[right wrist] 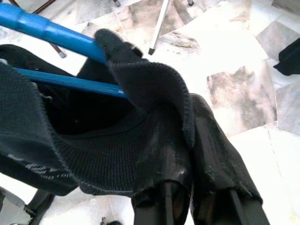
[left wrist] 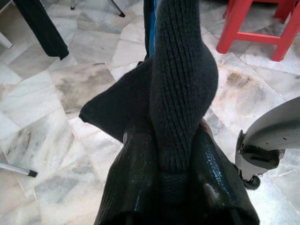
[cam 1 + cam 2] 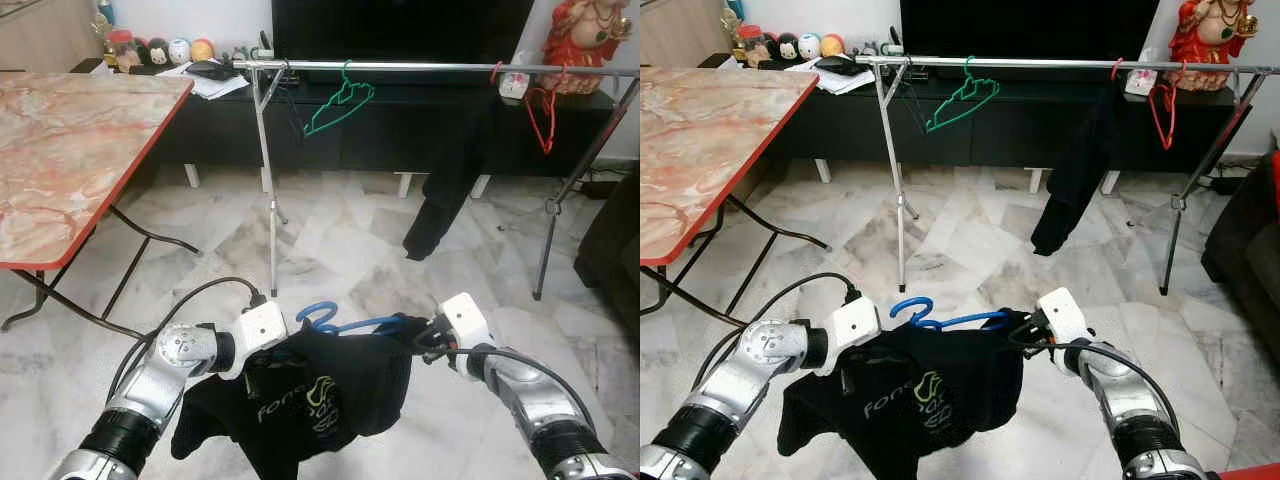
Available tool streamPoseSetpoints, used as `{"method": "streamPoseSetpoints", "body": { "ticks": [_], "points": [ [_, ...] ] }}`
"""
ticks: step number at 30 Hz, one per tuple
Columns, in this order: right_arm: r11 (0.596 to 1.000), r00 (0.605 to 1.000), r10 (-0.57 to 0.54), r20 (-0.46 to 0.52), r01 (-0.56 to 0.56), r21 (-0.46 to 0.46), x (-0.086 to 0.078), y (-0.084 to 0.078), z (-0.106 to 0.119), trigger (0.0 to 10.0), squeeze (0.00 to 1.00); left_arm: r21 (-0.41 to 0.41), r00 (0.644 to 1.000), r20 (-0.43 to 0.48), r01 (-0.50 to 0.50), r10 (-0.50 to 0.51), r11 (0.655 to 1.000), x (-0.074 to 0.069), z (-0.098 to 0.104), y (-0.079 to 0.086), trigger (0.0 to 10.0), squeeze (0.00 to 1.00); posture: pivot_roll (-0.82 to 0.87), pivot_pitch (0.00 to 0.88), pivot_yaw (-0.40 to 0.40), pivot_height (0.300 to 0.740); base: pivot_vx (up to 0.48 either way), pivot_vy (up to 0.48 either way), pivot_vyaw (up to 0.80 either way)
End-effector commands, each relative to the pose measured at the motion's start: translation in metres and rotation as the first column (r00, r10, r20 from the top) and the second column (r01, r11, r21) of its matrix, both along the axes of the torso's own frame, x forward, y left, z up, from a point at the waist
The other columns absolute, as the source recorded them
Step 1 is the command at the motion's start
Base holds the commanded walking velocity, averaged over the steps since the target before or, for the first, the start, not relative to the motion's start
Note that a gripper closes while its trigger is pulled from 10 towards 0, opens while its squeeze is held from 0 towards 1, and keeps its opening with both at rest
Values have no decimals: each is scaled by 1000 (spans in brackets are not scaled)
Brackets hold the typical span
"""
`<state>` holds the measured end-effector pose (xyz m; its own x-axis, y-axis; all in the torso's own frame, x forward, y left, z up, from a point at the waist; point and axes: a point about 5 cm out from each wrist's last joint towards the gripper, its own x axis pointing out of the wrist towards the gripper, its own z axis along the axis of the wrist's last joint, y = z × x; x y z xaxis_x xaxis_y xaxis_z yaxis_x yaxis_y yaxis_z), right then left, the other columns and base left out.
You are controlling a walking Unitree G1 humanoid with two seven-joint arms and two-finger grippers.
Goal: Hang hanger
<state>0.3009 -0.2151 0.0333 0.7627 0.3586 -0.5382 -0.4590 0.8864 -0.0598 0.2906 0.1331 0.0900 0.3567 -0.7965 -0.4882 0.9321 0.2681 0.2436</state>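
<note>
the blue hanger (image 3: 340, 322) with a black shirt (image 3: 310, 395) on it is held up low over the floor (image 3: 340, 250), well in front of the rail (image 3: 440, 67). the left gripper (image 2: 176, 154) is clamped on the shirt cloth. the right gripper (image 1: 185, 154) is pinched shut on the shirt's other end.

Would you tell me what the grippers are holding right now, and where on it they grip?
Both hold the black shirt on the blue hanger: left gripper and right gripper each pinch a fold of its knit fabric at opposite shoulders.
</note>
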Motion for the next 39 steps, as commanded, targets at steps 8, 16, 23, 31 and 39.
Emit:
{"method": "streamPoseSetpoints", "body": {
  "ticks": [8,16,23,31,39],
  "points": [
    [988,989,-145,-1,145,-48,6,-18,3,0,0,58,991,-42,130,-128,990,-15,5,6,10000,0,-73,0,-70,740,0,0,0],
    [968,971,-234,-49,228,-105,2,-31,-3,0,0,2,995,4,104,-104,995,-10,17,9,10000,0,-75,0,-73,740,0,0,0],
    [963,964,-247,-94,233,-139,-5,-32,-13,0,0,-88,999,51,20,-16,996,-1,28,8,10000,0,-71,0,-75,740,0,0,0],
    [993,985,-88,-149,76,-86,-9,-9,-20,10000,0,-114,982,148,-104,120,988,14,24,-3,10000,0,-76,0,-78,740,0,0,0],
    [994,983,-4,-181,-16,-109,-15,-5,-24,10000,1000,-134,974,156,-141,162,981,17,20,-9,10000,0,-80,0,-75,740,0,0,0]
  ]
}}
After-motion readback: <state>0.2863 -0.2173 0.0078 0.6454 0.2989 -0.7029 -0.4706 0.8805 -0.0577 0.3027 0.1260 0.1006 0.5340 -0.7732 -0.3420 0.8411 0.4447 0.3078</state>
